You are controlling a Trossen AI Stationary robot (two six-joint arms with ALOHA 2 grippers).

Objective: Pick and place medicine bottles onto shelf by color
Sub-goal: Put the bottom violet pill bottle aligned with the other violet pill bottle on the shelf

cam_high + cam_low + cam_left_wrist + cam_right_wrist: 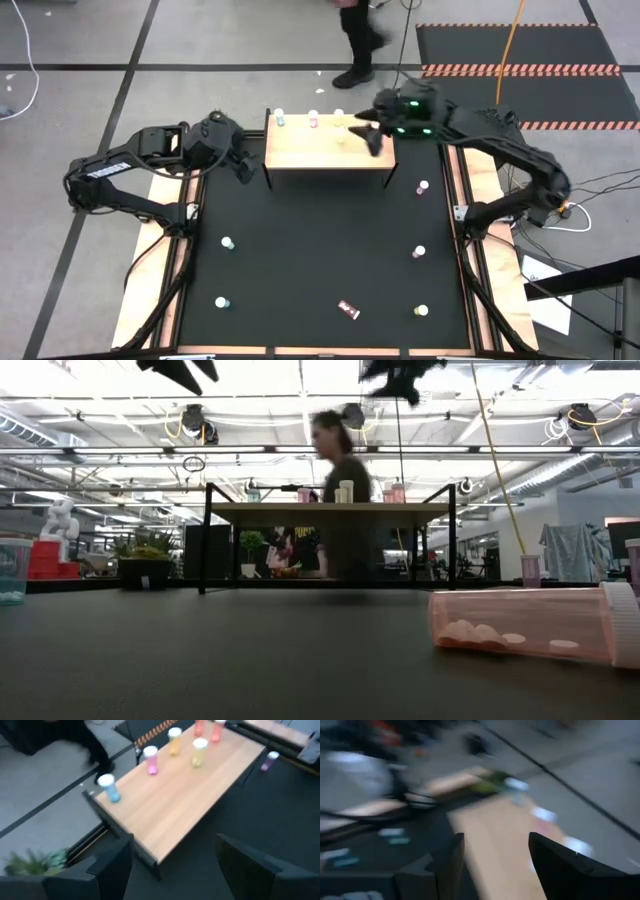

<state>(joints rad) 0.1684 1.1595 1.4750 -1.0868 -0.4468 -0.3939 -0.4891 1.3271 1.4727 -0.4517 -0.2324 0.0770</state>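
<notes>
person [335,490], potted plant [145,560], black table [320,260]

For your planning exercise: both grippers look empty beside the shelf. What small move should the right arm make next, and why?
Probably swing the open right gripper off the shelf toward the nearest bottle on the mat: its jaws hold nothing, and bottles remain scattered below.

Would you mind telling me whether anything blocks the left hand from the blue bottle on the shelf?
Nothing visible does. The left hand hangs open off the shelf's end, and only the raised black end frame and bare wood lie between it and the blue bottle.
</notes>
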